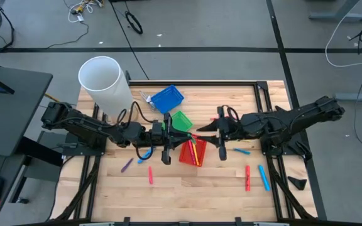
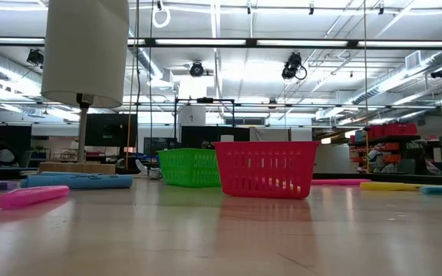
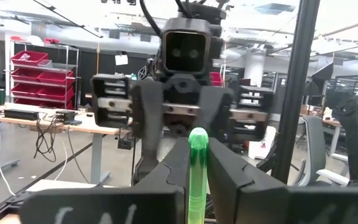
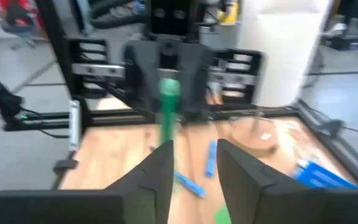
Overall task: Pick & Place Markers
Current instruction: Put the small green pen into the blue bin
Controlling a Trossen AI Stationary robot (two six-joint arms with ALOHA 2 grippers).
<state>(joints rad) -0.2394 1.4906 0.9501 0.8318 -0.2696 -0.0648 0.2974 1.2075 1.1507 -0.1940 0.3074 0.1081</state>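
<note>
Protruding from left claw [image 3: 197, 180]: green marker [image 3: 197, 168]

The green marker [image 3: 197, 174] has its lower end hanging below the left gripper's [image 3: 197, 186] jaws.

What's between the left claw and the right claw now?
The green marker, gripped by the left claw, hangs down between it and the open right claw; both wrist views show it. In the high view, the green basket and red basket border that gap.
</note>
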